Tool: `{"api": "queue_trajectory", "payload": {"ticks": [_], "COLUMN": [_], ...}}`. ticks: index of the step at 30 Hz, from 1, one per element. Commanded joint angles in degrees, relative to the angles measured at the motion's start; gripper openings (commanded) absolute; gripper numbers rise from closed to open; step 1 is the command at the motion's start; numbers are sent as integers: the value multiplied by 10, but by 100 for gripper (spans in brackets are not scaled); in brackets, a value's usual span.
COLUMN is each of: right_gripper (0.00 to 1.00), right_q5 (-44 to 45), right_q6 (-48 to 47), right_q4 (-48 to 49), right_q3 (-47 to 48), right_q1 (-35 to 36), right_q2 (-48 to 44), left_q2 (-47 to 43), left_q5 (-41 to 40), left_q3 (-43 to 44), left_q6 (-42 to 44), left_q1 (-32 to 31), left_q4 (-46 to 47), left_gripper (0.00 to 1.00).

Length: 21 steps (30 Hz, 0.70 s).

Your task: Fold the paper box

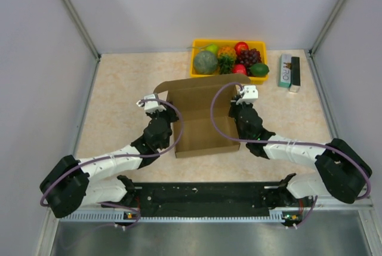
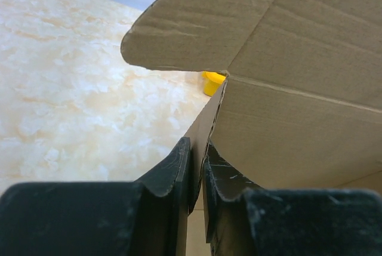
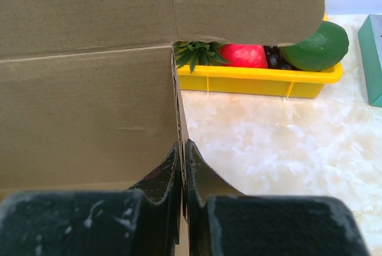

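Cardboard walls stand raised on the paper box (image 1: 200, 126), which sits mid-table just in front of the yellow fruit tray (image 1: 260, 44). The left gripper (image 2: 197, 159) pinches the left wall, jaws nearly closed; the right gripper (image 3: 181, 153) clamps the right wall likewise.

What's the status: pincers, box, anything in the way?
Left pincer shut on paper box, left wall; right pincer shut on right wall. Box walls up, rear flap raised. Fruit tray close behind it.
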Motion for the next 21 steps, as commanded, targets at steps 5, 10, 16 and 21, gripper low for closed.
{"api": "queue_trajectory", "payload": {"ticks": [5,10,16,21], "right_gripper": [0,0,0,0], "right_q5": [-20,-18,-31,-33], "right_q6": [1,6,9,7], "right_q4": [20,32,33,33], "right_q3": [-15,-31,-67,-92], "right_q1": [24,26,28,37], "right_q2": [-7,-10,-32,-57], "left_q2": [8,28,17,3], "left_q5": [18,5,0,12], "left_q3": [12,3,-43,-78], "left_q6": [-119,-108,-102,-87], "left_q1": [-14,-29,-41,-52], "left_q4": [-55,-40,-14,16], "left_gripper": [15,14,12,12]}}
